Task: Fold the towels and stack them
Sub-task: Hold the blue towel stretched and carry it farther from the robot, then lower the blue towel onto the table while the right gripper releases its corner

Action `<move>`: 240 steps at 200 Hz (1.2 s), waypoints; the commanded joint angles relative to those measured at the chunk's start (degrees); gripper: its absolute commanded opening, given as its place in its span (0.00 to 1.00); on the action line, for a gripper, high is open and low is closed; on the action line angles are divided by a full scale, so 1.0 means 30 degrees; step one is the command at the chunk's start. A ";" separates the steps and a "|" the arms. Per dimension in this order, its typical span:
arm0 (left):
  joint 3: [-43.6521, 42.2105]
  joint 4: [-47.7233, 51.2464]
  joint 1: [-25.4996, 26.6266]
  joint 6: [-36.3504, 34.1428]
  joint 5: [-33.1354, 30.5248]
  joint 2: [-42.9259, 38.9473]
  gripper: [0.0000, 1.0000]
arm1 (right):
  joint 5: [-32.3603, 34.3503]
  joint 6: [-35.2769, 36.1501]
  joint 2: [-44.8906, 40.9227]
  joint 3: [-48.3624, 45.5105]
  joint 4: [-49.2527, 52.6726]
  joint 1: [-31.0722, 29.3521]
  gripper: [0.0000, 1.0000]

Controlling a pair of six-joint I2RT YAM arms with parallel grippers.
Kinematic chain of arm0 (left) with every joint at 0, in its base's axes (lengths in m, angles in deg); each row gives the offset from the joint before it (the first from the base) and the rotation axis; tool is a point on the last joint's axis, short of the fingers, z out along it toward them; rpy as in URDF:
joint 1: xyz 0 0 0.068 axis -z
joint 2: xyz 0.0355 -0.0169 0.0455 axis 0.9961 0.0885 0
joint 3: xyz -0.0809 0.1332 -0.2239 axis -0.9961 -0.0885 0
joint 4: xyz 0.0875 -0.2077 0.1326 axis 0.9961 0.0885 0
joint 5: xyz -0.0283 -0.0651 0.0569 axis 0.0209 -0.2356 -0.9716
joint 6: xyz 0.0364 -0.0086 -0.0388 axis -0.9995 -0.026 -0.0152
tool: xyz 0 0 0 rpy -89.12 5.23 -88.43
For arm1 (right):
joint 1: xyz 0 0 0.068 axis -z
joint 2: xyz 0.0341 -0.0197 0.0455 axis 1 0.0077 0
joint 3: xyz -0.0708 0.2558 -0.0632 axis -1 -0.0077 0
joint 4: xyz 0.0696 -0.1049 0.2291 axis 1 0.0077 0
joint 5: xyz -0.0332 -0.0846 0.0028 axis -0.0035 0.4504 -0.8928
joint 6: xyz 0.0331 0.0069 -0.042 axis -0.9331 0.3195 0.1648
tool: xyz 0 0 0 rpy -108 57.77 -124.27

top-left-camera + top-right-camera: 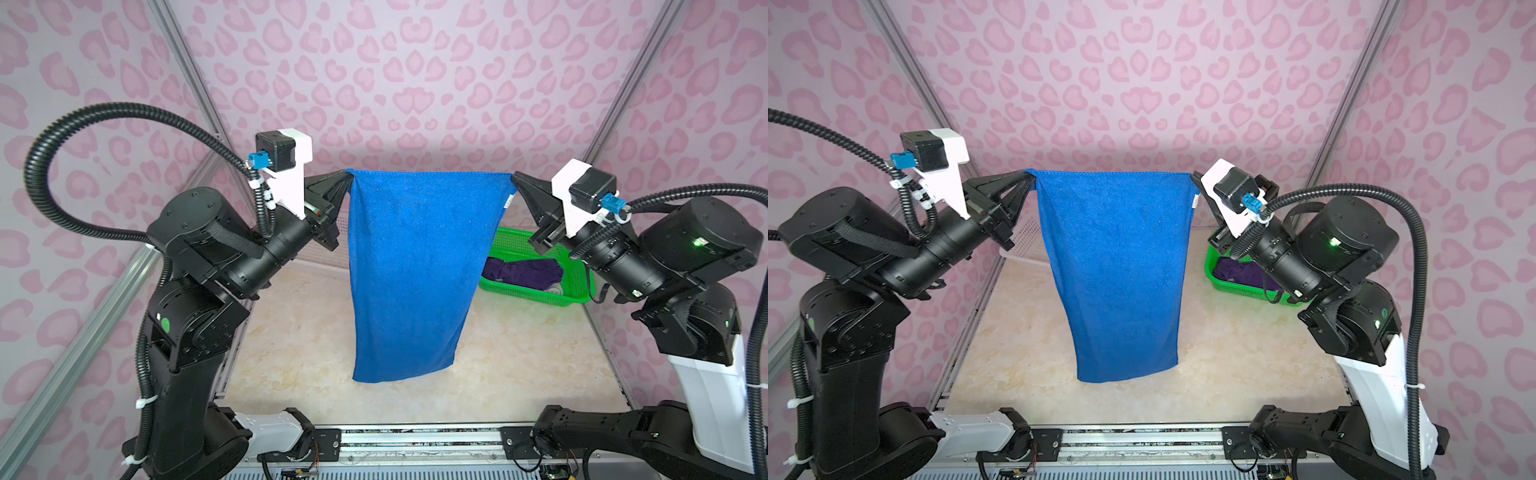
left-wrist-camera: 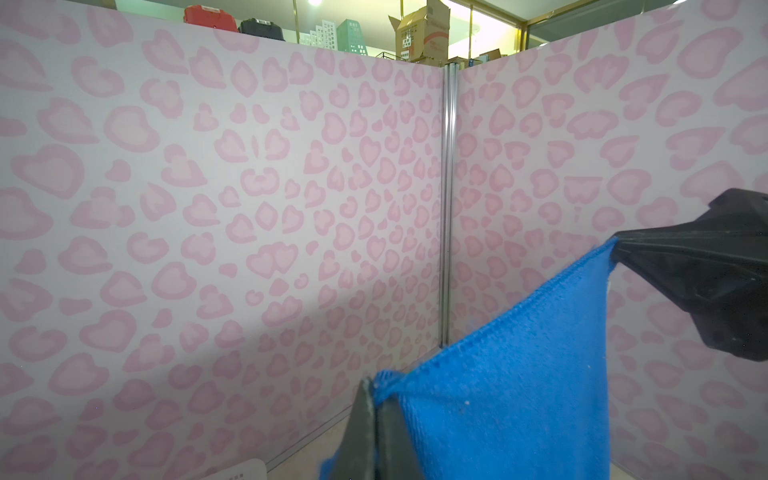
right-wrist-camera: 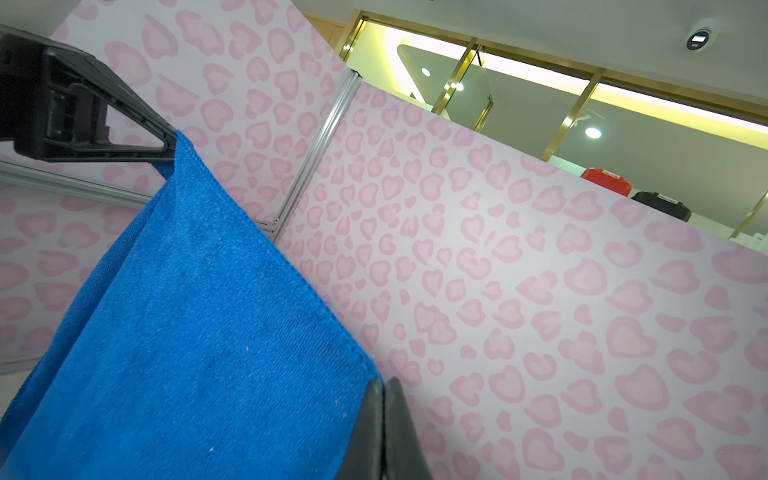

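Observation:
A royal blue towel hangs spread in the air above the table, its top edge stretched level between my two grippers. My left gripper is shut on the towel's upper left corner. My right gripper is shut on the upper right corner. The towel's lower edge hangs just over the tabletop. A dark purple towel lies crumpled in the green basket at the back right. The blue towel fills the near part of each wrist view.
A white perforated basket stands at the back left, mostly hidden behind my left arm. Pink heart-patterned walls enclose the beige table on three sides. A metal rail runs along the front edge.

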 commanded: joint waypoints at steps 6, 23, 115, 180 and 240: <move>-0.0230 -0.1789 -0.0069 -0.1994 -0.2137 0.1048 0.03 | 0.2316 0.1322 0.0824 -0.0086 -0.1087 0.0119 0.00; -0.0214 -0.2339 -0.0468 -0.2573 -0.2500 0.2097 0.03 | 0.2581 0.1592 0.1668 0.0101 -0.1094 0.0993 0.00; 0.2639 -0.4228 -0.5050 -0.1575 -0.2301 1.1809 0.03 | -0.0655 -0.1692 0.7317 -0.1294 -0.3165 0.8855 0.00; 0.6440 -0.6200 -0.5725 -0.1807 -0.2724 1.9017 0.03 | -0.1321 -0.2359 1.3269 0.0578 -0.3214 1.0392 0.00; 0.4088 -0.4921 -0.5689 -0.1844 -0.0947 1.9520 0.03 | -0.4382 -0.3273 1.3994 -0.2379 -0.3820 1.0275 0.00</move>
